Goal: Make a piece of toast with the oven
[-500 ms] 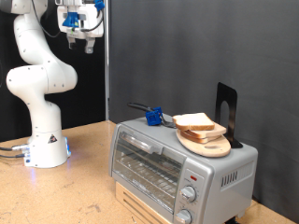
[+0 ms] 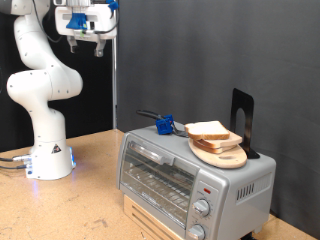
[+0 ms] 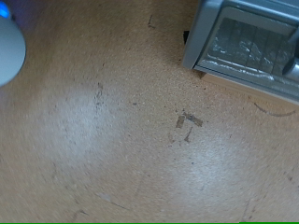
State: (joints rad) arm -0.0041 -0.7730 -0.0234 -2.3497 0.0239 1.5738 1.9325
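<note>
White arm links rise at the exterior view's left, and I see the end effector (image 2: 89, 44) high near the top edge, well above the wooden bench (image 2: 90, 200); its fingers are parted. Moving right, the oven (image 2: 190, 175) sits with its glass door closed. On its roof, two stacked slices of bread rest on a round wooden board (image 2: 222, 151), beside a blue object (image 2: 164, 125).

oven (image 2: 190, 178): brushed silver metal | board (image 2: 222, 153): light wood | tabletop (image 3: 112, 140): scuffed matt wood
</note>
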